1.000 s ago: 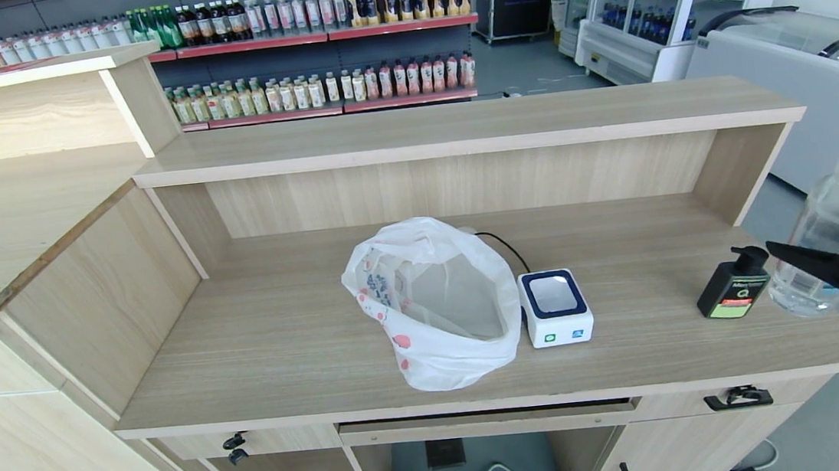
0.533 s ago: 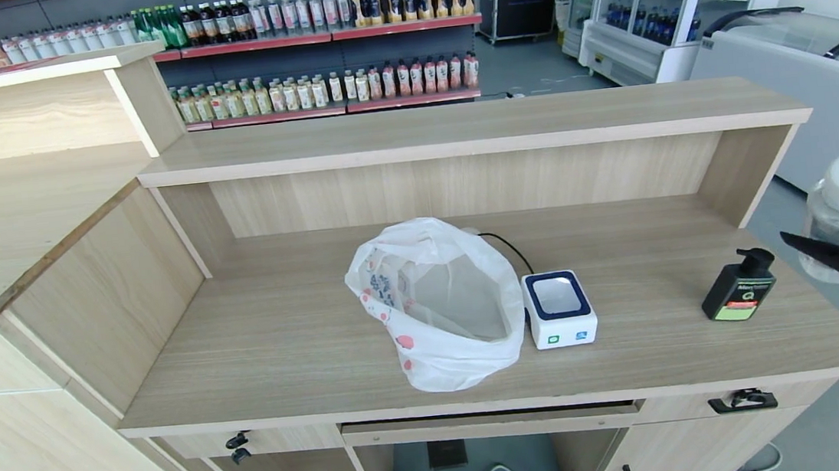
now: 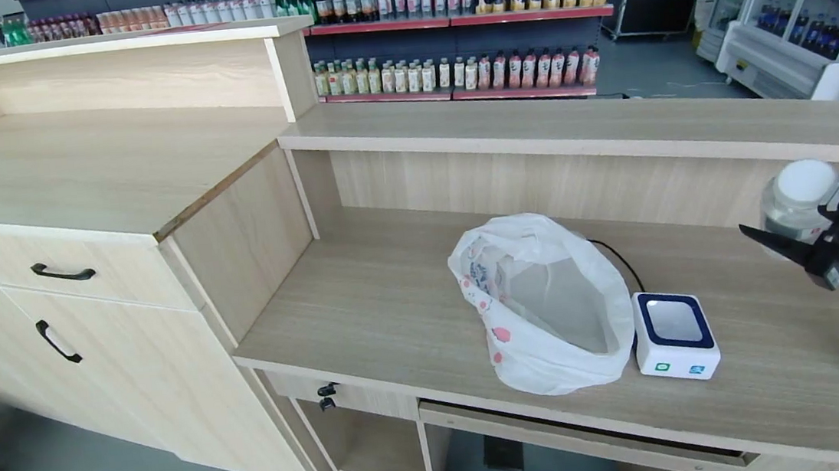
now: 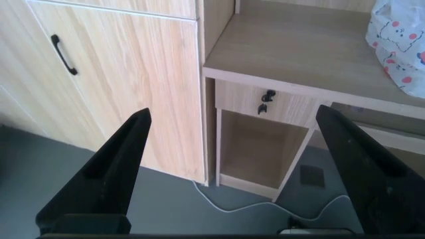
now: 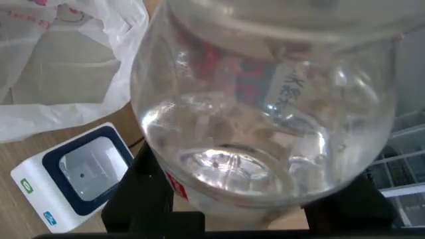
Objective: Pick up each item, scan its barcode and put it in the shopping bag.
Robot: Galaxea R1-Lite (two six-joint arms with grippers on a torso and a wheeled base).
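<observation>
With the right gripper (image 3: pixel 791 243) clamped on the clear water bottle (image 3: pixel 794 193), scanning seems the step in hand: next, its barcode needs to face the scanner (image 3: pixel 675 335).

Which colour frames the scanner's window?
Dark blue, on the white box-shaped scanner; clearest in head view.
</observation>
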